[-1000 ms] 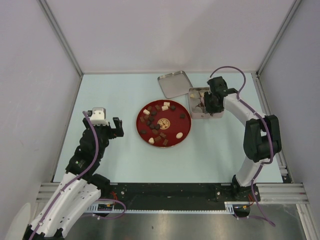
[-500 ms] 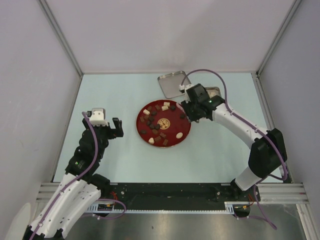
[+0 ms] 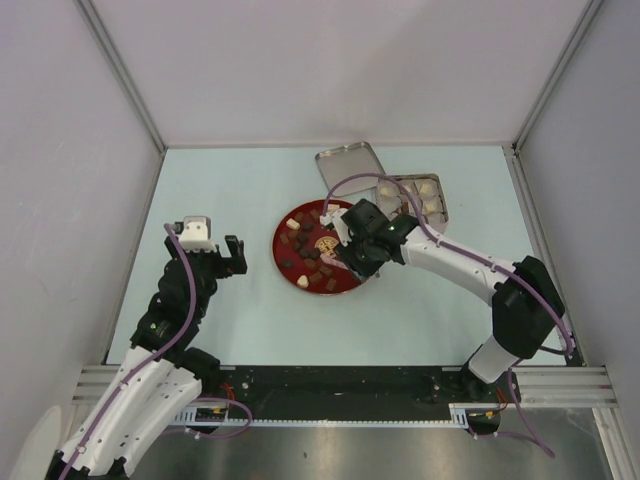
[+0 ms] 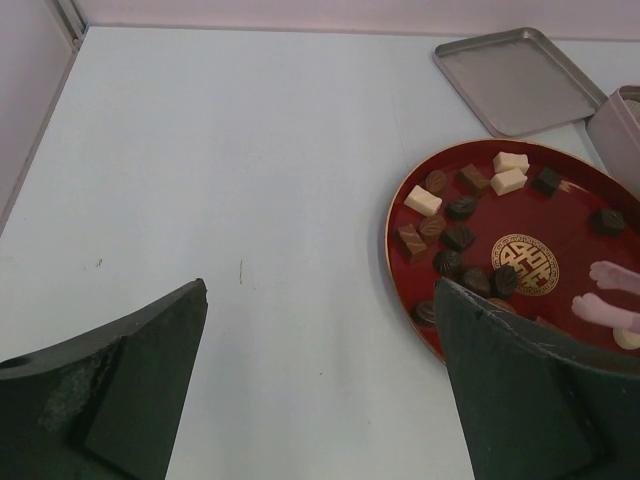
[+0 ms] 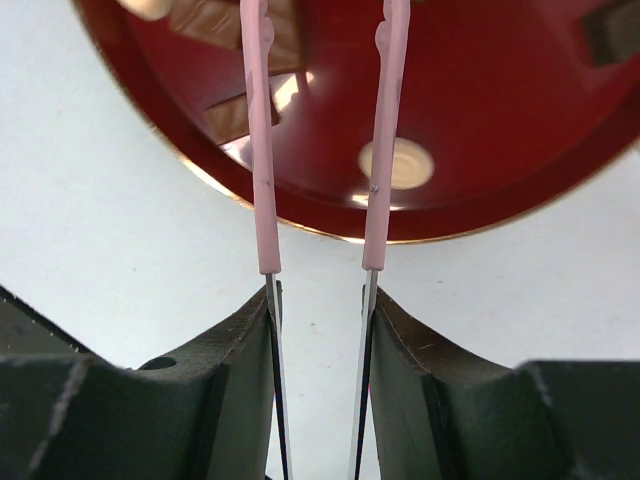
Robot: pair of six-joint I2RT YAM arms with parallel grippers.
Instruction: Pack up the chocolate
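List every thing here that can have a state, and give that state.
red plate, loaded with chocolates
tin, open, some chocolates inside
tin lid, off, flat beside the tin
pink tongs, gripped, tips apart over the plate
right hand, shut on the tongs
left hand, open, empty

The red plate (image 4: 570, 240) is recorded as highly glossy and lacquer-like, with light reflected in it; its gold emblem (image 4: 527, 263) is printed flat. The tin (image 3: 415, 195) and lid (image 4: 520, 80) are noted as dull, brushed silver metal. The pink tongs (image 5: 262, 150) appear smooth, matt and plastic-looking. A faint sheen is seen on the dark chocolate (image 4: 460, 208). Matt black plastic is observed on the left gripper (image 4: 320, 300) and right gripper (image 5: 320, 310). The worktop (image 4: 250, 150) is smooth, matt and pale blue.
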